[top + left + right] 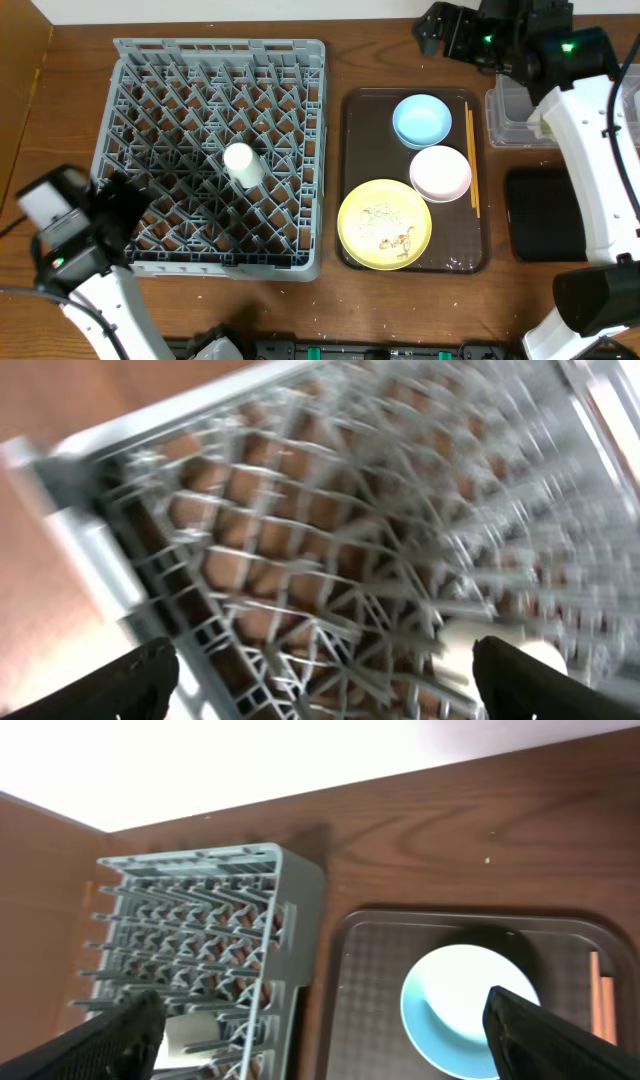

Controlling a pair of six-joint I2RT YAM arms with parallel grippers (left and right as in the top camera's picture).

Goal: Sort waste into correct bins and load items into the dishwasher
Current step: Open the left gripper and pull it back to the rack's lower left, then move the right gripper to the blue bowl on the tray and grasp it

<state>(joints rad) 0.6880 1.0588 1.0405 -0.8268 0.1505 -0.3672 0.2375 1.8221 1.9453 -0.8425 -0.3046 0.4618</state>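
The grey dishwasher rack (215, 150) fills the left of the table, and a small white cup (243, 163) lies among its pegs. My left gripper (130, 198) hovers over the rack's near left corner, open and empty; its wrist view is a blur of rack lattice (330, 540) between wide-apart fingers (130, 680). My right gripper (430, 30) is open and empty, high above the tray's far edge. On the tray sit a light-blue bowl (421, 120), a pale pink-white bowl (440, 172), a yellow plate (384, 223) with orange-brown food scraps, and chopsticks (471, 160).
The dark-brown tray (352, 150) lies right of the rack. A clear tub (510, 125) stands at the far right, partly under my right arm, with a black tub (545, 213) in front of it. The right wrist view shows the rack (200, 920), cup (185, 1040) and blue bowl (465, 1010).
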